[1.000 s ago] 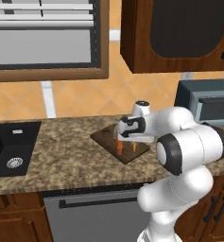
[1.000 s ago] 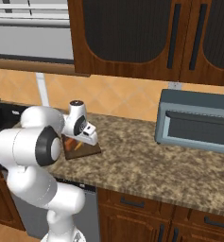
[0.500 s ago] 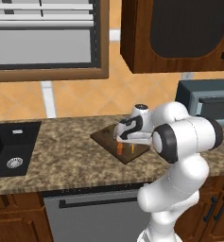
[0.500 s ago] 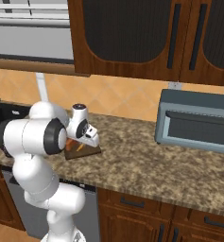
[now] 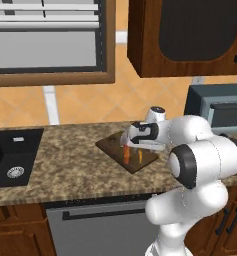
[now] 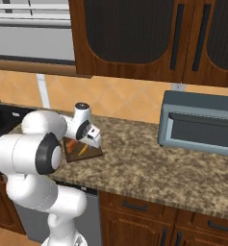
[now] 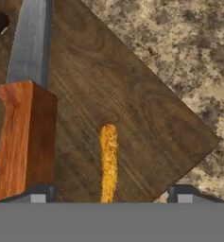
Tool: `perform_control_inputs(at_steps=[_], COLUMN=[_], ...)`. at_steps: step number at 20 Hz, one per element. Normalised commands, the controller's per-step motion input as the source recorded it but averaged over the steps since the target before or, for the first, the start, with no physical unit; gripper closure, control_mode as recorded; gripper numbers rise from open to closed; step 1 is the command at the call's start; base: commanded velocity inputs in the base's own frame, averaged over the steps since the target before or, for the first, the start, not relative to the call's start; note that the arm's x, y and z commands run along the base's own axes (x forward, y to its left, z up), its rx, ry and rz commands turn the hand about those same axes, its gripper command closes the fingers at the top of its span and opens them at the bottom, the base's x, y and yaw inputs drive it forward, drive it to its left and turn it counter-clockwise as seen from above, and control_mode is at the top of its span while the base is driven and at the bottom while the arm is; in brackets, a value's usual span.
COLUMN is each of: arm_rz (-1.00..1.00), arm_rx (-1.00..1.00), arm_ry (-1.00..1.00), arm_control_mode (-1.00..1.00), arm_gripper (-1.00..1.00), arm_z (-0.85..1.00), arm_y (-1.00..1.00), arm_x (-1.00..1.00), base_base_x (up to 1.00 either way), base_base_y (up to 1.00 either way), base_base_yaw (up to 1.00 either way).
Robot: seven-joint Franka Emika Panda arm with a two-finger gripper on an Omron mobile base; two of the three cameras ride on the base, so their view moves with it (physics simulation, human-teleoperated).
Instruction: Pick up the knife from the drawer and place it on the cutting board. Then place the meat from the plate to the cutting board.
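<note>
While my gripper (image 7: 111, 194) hangs low over the cutting board (image 7: 146, 108), its jaws stand wide, one tip at lower left of the hand view and one at lower right, and they grip nothing. The meat (image 7: 108, 160), a thin orange strip, lies flat on the board between them, running up from the bottom edge toward the centre. Just left of it lies the knife (image 7: 23, 127), handle at lower left and grey blade reaching the upper left corner; strip and knife look apart, with bare wood between.

I judge both things are on the board, so the step in hand is a clean retreat: lift straight away from the wood, keep the jaws spread, and avoid sweeping sideways, since my left tip sits close by the knife handle and could nudge it.

Around the board is speckled counter (image 7: 189, 52). In the left base view a black sink (image 5: 10, 160) sits at far left and a grey microwave (image 5: 220, 107) at right, both well apart from the board. Nothing blocks a lift.
</note>
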Motion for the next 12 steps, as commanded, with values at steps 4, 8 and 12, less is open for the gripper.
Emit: perform_control_inputs(at_steps=[4, 8, 12], arm_rz=[0.00, 0.00, 0.00], arm_rx=[0.00, 0.00, 0.00], arm_ry=[-0.19, -0.16, -0.13], arm_control_mode=[-1.00, -1.00, -1.00], arm_gripper=[-1.00, -1.00, -1.00], arm_z=[0.65, 0.78, 0.92], arm_y=[0.00, 0.01, 0.00], arm_x=[-0.89, -0.83, -0.84], base_base_x=[0.00, 0.00, 0.00], base_base_y=[0.00, 0.00, 0.00], base_base_yaw=[0.00, 0.00, 0.00])
